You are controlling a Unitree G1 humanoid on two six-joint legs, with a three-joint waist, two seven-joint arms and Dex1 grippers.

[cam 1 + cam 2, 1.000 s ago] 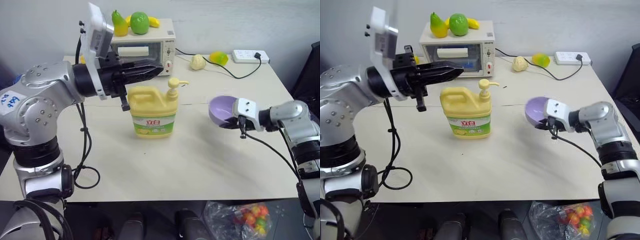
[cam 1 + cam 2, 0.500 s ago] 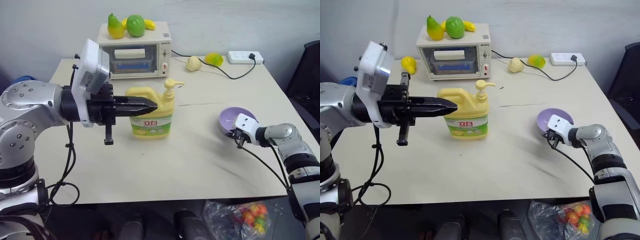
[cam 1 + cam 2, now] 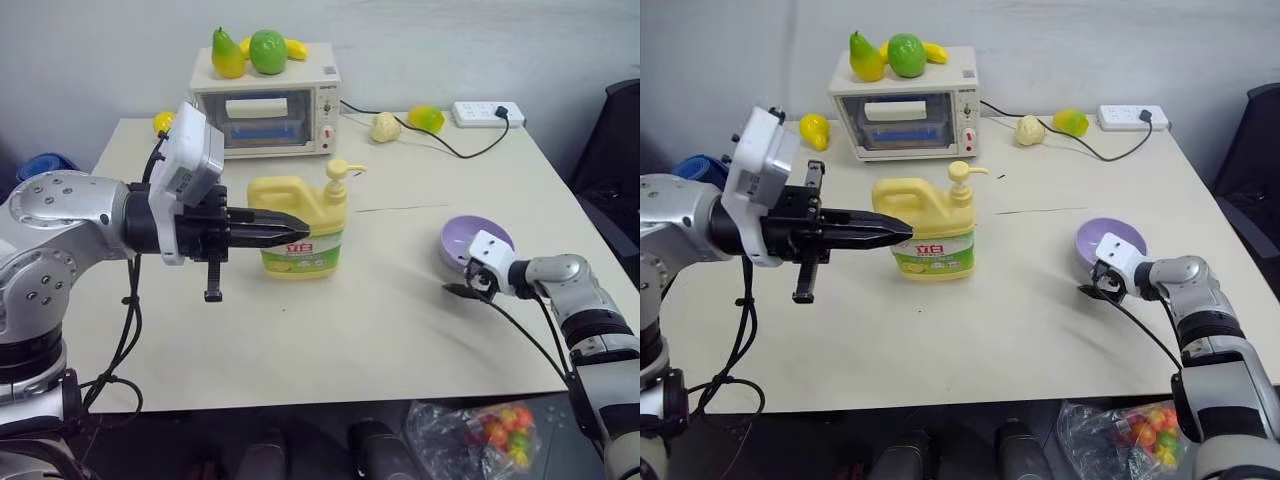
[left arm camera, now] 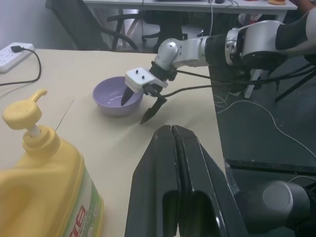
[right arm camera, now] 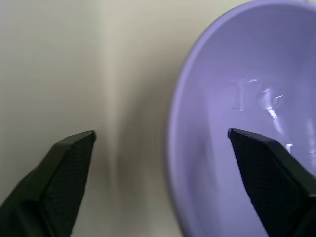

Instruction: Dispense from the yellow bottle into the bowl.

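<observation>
The yellow bottle [image 3: 300, 225], a pale-yellow jug with a pump nozzle and a green-and-white label, stands upright mid-table. My left gripper [image 3: 300, 221] is shut and empty. It points level across the front of the jug's body, and I cannot tell whether it touches it. The lavender bowl [image 3: 475, 240] rests upright on the table to the right. My right gripper [image 4: 139, 102] is open and straddles the bowl's near rim [image 5: 177, 148], with one finger [image 5: 266, 163] inside the bowl and the other outside over the table.
A white toaster oven [image 3: 270, 105] with toy fruits [image 3: 250, 50] on top stands at the back. A power strip [image 3: 487, 113], its cable and more toy fruits [image 3: 425, 118] lie at the back right. A bag of toys [image 3: 490, 430] is on the floor.
My right gripper lowered the bowl onto the table and opened, letting it go. My left arm sank from above the bottle to the level of its body, staying shut.
</observation>
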